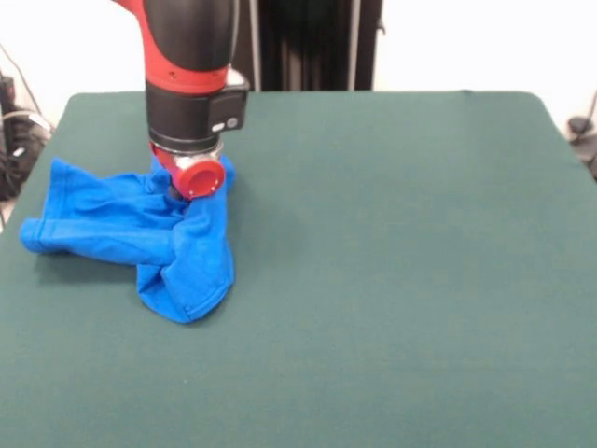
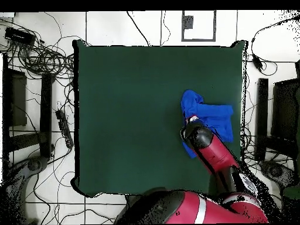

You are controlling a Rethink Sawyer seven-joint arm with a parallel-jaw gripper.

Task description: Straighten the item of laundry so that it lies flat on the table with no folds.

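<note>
No brand, label or writing can be read anywhere. The blue T-shirt [image 1: 140,233] lies bunched and folded on the green bench [image 1: 392,243], near its left edge in the front view. The claw [image 1: 177,191] sits low on the cloth's upper part, hidden under the arm's red end cap; open or closed cannot be told. Both views show the cables [image 2: 41,58] on the floor around the bench.
</note>
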